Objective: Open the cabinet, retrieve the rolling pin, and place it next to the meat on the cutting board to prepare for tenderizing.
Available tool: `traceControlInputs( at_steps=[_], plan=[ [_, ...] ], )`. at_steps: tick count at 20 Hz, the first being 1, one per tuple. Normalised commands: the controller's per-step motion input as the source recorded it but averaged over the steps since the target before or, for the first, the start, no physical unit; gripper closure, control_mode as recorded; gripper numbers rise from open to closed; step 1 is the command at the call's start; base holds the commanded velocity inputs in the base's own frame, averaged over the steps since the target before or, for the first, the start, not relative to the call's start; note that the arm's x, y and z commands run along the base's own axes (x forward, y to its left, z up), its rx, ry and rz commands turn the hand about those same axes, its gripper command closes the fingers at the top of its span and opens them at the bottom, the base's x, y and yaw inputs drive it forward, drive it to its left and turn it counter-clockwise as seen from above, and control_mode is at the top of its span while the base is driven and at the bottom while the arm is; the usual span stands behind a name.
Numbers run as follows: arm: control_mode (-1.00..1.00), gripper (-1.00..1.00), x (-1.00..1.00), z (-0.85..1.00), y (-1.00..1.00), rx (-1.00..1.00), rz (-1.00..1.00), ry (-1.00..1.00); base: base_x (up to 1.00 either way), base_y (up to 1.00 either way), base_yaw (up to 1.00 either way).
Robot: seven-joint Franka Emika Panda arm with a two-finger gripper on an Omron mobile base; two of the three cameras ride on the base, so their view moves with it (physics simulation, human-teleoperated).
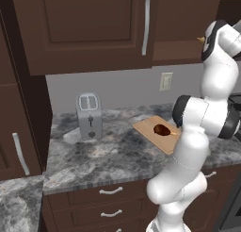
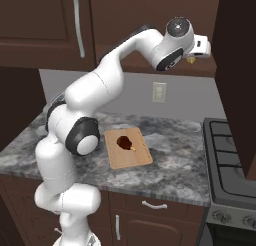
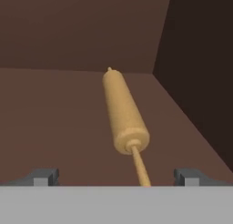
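One rolling pin (image 3: 122, 116) (lying on cabinet shelf (image 3: 59, 127)), one meat (image 2: 123, 140).

Rolling pin (image 3: 124, 114) on cabinet shelf (image 3: 59, 123)

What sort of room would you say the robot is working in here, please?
A rendered home kitchen, it seems: a speckled stone countertop carrying a toaster, dark wooden cabinets above, and a stove alongside.
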Motion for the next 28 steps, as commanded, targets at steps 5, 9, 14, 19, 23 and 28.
traceControlInputs(
  at_steps=[5, 9, 14, 19, 23, 28],
  plan=[
    [-1.00, -1.00, 0.31, -0.06, -0.12, 0.00, 0.00, 0.02, 0.00, 0.00, 0.00],
    [-1.00, -1.00, 0.29, -0.09, -0.10, 0.00, 0.00, 0.02, 0.00, 0.00, 0.00],
    [-1.00, -1.00, 0.16, -0.06, -0.11, 0.00, 0.00, 0.00, 0.00, 0.00, 0.00],
    [-1.00, -1.00, 0.08, -0.04, -0.12, 0.00, 0.01, 0.00, 0.00, 0.00, 0.00],
    [-1.00, -1.00, 0.08, -0.06, -0.10, 0.00, 0.02, 0.00, 0.00, 0.00, 0.00],
    [-1.00, -1.00, 0.20, -0.08, -0.01, 0.00, 0.02, 0.00, 0.00, 0.00, 0.00]
  ],
)
